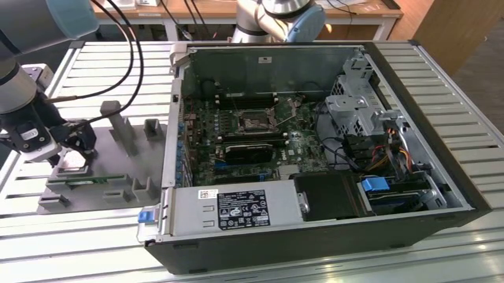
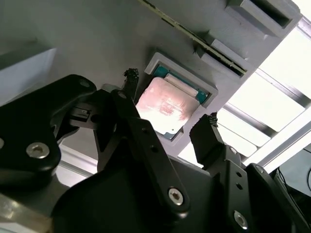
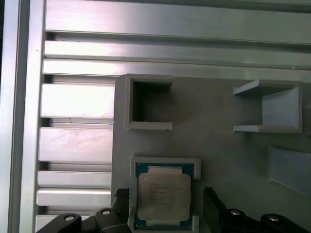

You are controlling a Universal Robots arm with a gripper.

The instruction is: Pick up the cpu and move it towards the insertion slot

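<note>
Slatted aluminium table (image 1: pixel 71 247) fills the exterior view, with wooden desks along the upper edge of the frame. An open black computer case (image 1: pixel 315 244) lies on its side across the centre and the exterior view's right, its motherboard (image 1: pixel 303 144) facing up. Near the middle of that board sits the insertion slot (image 1: pixel 256 122), a dark square with a silvery frame. At the exterior view's left a grey tray (image 1: pixel 146 162) rests flat on the slats just beside the case, with upright posts and shallow pockets moulded into it. The arm (image 1: pixel 20 94) comes in from the upper left of the frame and reaches down to the tray's left side. A thin green memory stick (image 1: pixel 94 180) lies along the tray's front edge, close beside the arm's tip. In both wrist views the cpu (image 3: pixel 164 196) lies flat in its own pale-walled pocket of the tray, shiny silver top up and a green border around it, well apart from the slot inside the case. The gripper (image 2: pixel 169 98) hangs right over the chip with its claw spread wide: the black fingers (image 2: pixel 206 133) stand one on each side of the pocket, with a visible gap between each tip and the chip, so nothing is held.
</note>
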